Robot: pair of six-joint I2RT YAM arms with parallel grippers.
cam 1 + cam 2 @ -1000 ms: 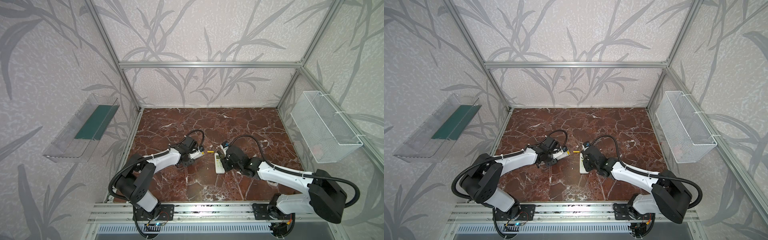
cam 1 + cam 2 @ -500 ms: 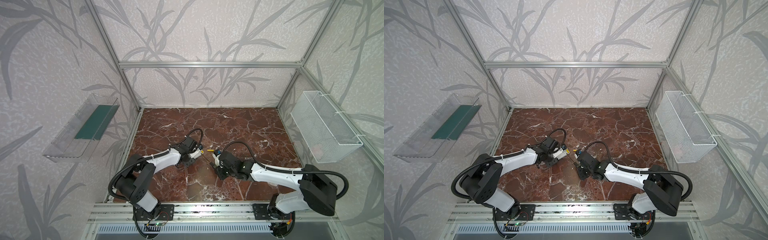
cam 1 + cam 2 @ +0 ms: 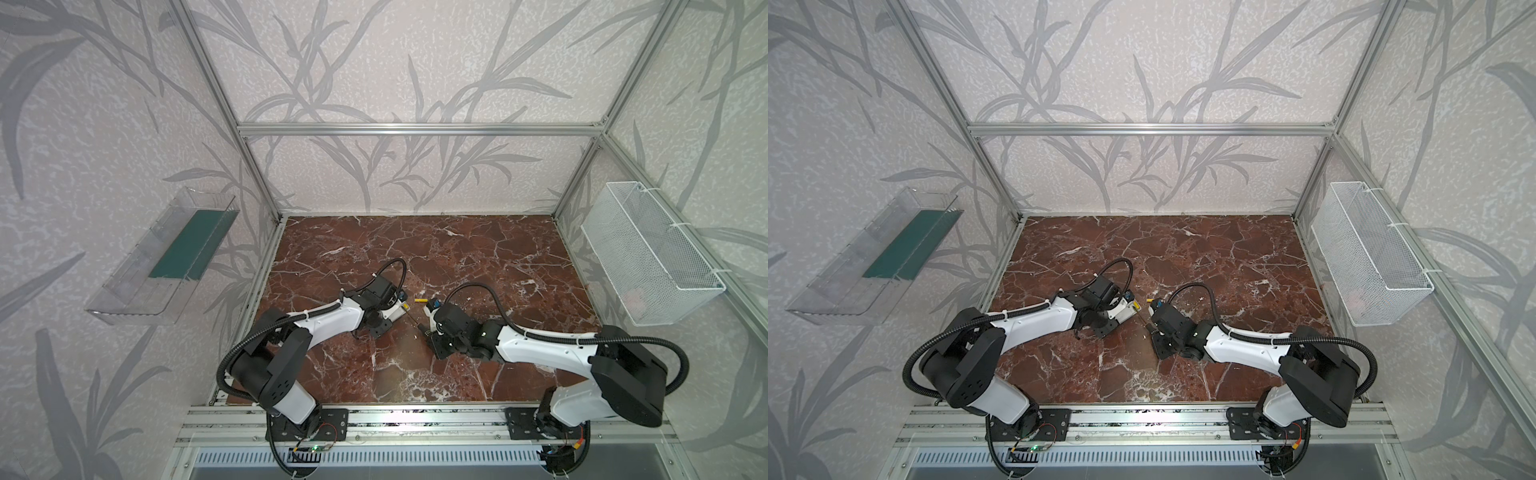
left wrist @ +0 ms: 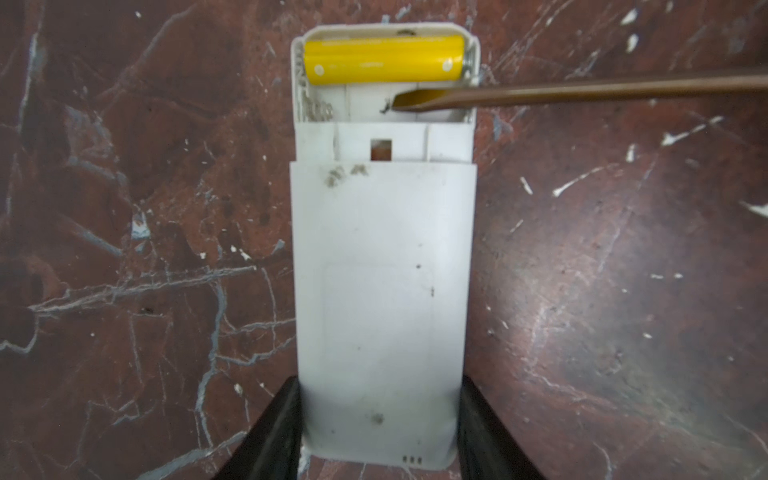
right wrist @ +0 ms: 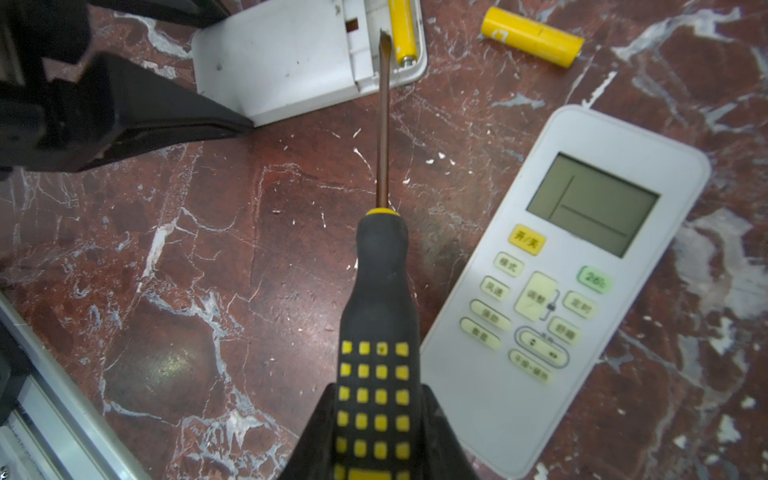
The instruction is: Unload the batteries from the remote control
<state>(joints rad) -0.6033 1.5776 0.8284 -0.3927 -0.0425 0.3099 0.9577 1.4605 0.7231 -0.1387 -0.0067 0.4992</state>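
My left gripper [image 4: 380, 415] is shut on the white remote control [image 4: 382, 270], which lies back-up on the marble with its battery bay uncovered. One of the yellow batteries [image 4: 382, 60] sits in the bay's far slot; the near slot is empty. A second battery [image 5: 532, 36] lies loose on the marble just beyond the remote, also seen in both top views [image 3: 420, 299] [image 3: 1149, 300]. A black-and-yellow screwdriver [image 5: 380, 311] is clamped in my shut right gripper [image 5: 378, 436]. Its flat tip [image 4: 415, 101] rests in the empty slot beside the seated battery.
Another white remote [image 5: 561, 291] lies face up, screen and buttons showing, right beside the screwdriver handle. A white wire basket [image 3: 648, 257] hangs on the right wall and a clear shelf [image 3: 166, 257] on the left wall. The front rail [image 3: 415, 419] runs behind both arms.
My right arm has swung left across the face-up remote, bringing the screwdriver tip to the held remote's battery bay. The left arm has stayed almost still.
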